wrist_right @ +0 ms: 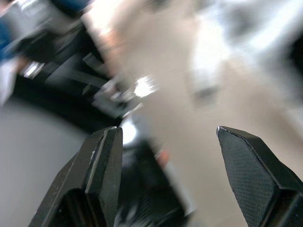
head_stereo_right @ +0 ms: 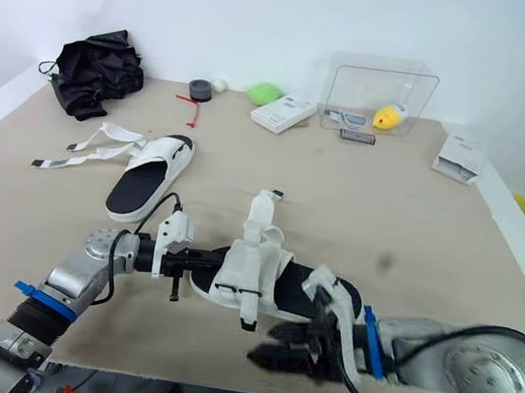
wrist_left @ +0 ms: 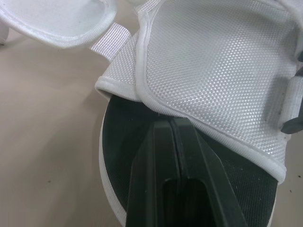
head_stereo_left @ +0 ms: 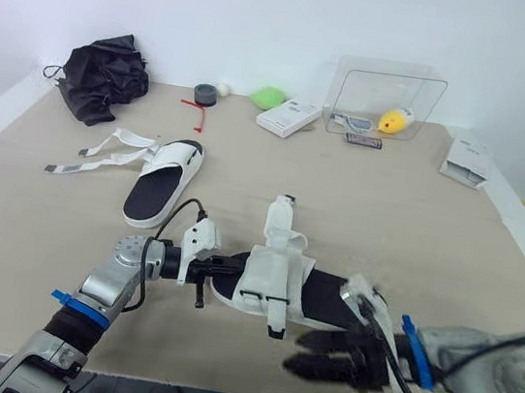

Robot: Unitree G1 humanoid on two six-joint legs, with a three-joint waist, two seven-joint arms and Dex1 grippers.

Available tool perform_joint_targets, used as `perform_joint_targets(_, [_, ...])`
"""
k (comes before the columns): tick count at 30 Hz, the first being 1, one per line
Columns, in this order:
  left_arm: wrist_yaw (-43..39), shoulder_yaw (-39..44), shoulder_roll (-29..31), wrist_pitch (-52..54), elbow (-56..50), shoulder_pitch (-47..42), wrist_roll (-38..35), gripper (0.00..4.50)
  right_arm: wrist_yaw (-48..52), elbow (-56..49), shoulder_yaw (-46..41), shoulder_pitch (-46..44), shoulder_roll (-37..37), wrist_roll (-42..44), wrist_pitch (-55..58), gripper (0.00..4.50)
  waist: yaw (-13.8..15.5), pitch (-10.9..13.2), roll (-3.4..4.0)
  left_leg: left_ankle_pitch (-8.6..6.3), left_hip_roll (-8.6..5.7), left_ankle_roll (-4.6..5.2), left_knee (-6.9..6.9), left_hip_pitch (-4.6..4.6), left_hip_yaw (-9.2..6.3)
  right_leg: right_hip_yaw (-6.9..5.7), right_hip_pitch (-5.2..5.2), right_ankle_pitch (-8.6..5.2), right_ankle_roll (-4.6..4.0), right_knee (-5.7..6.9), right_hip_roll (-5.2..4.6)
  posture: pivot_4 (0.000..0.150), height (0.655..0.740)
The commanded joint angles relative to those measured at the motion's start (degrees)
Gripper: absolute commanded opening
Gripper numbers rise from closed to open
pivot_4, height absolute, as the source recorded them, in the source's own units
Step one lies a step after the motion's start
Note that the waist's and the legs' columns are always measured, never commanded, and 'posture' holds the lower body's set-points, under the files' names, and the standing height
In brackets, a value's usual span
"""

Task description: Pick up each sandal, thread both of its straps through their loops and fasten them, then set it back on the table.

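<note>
Currently: left gripper (head_stereo_left: 221, 271) pressed together, tip on the near sandal (head_stereo_left: 275, 279).
Its fingers meet over the black footbed, under the white strap flap. Right gripper (head_stereo_left: 299, 352) part open, just beside the sandal's other end, at the desk (head_stereo_left: 405, 226) front edge. Second sandal (head_stereo_left: 162, 182) lies farther back left, straps splayed out flat.

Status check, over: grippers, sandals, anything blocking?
Left gripper shut, tips at near sandal toe end. Right gripper open, empty, by its other end. Far sandal flat on table, straps loose. Nothing blocking.
</note>
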Motion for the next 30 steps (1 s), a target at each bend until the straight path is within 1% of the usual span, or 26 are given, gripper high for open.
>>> perform_joint_targets(1, [0.88, -3.59, 1.51, 4.86, 7.04, 3.41, 5.18, 0.0, -0.69, -0.55, -0.79, -1.99, -0.22, 3.51, 0.5, 3.42, 0.01, -0.03, 0.04, 0.0, 0.0, 0.01, 0.0, 0.0, 0.01, -0.02, 0.02, 0.01, 0.01, 0.0, 0.0, 0.15, 0.74])
perform_joint_targets(5, [0.84, -3.43, 1.46, 4.85, 7.15, 3.26, 5.31, 0.0, -1.54, -0.95, 0.03, -2.38, -0.21, 5.84, 0.92, 3.42, 0.04, -0.08, 0.04, 0.01, 0.02, 0.03, -0.01, 0.0, -0.01, -0.06, 0.09, 0.04, 0.04, 0.01, 0.06, 0.15, 0.74])
perform_joint_targets(12, [0.91, -3.41, 1.38, 4.77, 7.26, 3.16, 5.25, 0.0, -5.46, -0.42, 3.83, -4.69, 2.38, 9.1, 0.48, 3.42, 0.03, -0.06, 0.01, 0.01, 0.03, 0.04, -0.01, -0.07, -0.04, -0.04, 0.09, 0.06, 0.06, 0.01, 0.14, 0.15, 0.74])
perform_joint_targets(18, [1.18, -3.35, 1.35, 4.6, 7.34, 3.13, 5.32, 0.0, -7.9, 1.15, 6.67, -6.35, 3.67, 7.75, 0.95, 3.42, 0.03, -0.05, 0.0, 0.01, 0.03, 0.04, -0.01, -0.07, -0.05, -0.03, 0.07, 0.06, 0.06, 0.01, 0.13, 0.15, 0.74])
perform_joint_targets(22, [1.17, -3.3, 1.51, 4.58, 7.24, 3.22, 5.34, 0.0, -7.96, 1.8, 6.81, -6.7, 3.68, 7.46, 1.11, 3.42, 0.03, -0.05, 0.0, 0.01, 0.03, 0.04, -0.01, -0.07, -0.05, -0.03, 0.08, 0.06, 0.06, 0.01, 0.12, 0.15, 0.74])
perform_joint_targets(23, [1.18, -3.28, 1.52, 4.6, 7.21, 3.24, 5.33, 0.0, -7.82, 1.88, 6.84, -6.72, 3.63, 7.3, 1.12, 3.19, 0.03, -0.05, 0.01, 0.01, 0.03, 0.04, -0.01, -0.07, -0.05, -0.03, 0.08, 0.06, 0.06, 0.01, 0.12, 0.15, 0.74])
perform_joint_targets(24, [1.22, -3.29, 1.5, 4.59, 7.2, 3.28, 5.34, 0.0, -7.7, 1.94, 6.86, -6.71, 3.6, 7.18, 1.09, 2.85, 0.03, -0.06, 0.01, 0.01, 0.03, 0.04, -0.01, -0.08, -0.05, -0.03, 0.08, 0.06, 0.06, 0.01, 0.12, 0.15, 0.74])
perform_joint_targets(25, [1.24, -3.31, 1.5, 4.58, 7.18, 3.31, 5.37, 0.0, -7.63, 2.12, 6.83, -6.79, 3.66, 7.19, 1.04, 2.64, 0.03, -0.06, 0.01, 0.01, 0.03, 0.04, -0.01, -0.08, -0.05, -0.03, 0.08, 0.06, 0.06, 0.01, 0.12, 0.15, 0.74])
perform_joint_targets(26, [1.25, -3.35, 1.49, 4.57, 7.17, 3.35, 5.39, 0.0, -7.49, 2.25, 6.73, -6.81, 3.73, 7.33, 0.96, 2.27, 0.03, -0.05, 0.0, 0.01, 0.03, 0.04, -0.01, -0.08, -0.05, -0.04, 0.08, 0.06, 0.06, 0.01, 0.12, 0.15, 0.74])
perform_joint_targets(27, [1.25, -3.38, 1.48, 4.55, 7.17, 3.36, 5.42, 0.0, -7.07, 2.12, 6.65, -6.86, 3.72, 7.41, 0.92, 1.74, 0.03, -0.06, 0.01, 0.01, 0.03, 0.04, -0.01, -0.08, -0.05, -0.04, 0.08, 0.06, 0.06, 0.01, 0.13, 0.15, 0.74])
perform_joint_targets(28, [1.25, -3.38, 1.47, 4.54, 7.18, 3.35, 5.42, 0.0, -6.66, 1.9, 6.53, -6.82, 3.64, 7.74, 0.89, 1.31, 0.03, -0.06, 0.01, 0.01, 0.03, 0.04, -0.01, -0.08, -0.05, -0.04, 0.08, 0.06, 0.06, 0.01, 0.12, 0.15, 0.74])
perform_joint_targets(29, [1.24, -3.38, 1.47, 4.54, 7.2, 3.33, 5.41, 0.0, -6.41, 1.71, 6.43, -6.74, 3.53, 7.98, 0.88, 0.7, 0.03, -0.06, 0.01, 0.01, 0.03, 0.04, -0.01, -0.08, -0.05, -0.04, 0.08, 0.06, 0.06, 0.01, 0.12, 0.15, 0.74])
perform_joint_targets(30, [1.24, -3.38, 1.47, 4.51, 7.22, 3.33, 5.42, 0.0, -6.15, 1.57, 6.31, -6.57, 3.39, 8.2, 0.87, 0.38, 0.03, -0.05, 0.0, 0.01, 0.03, 0.04, -0.01, -0.08, -0.05, -0.04, 0.08, 0.06, 0.06, 0.01, 0.12, 0.15, 0.74])
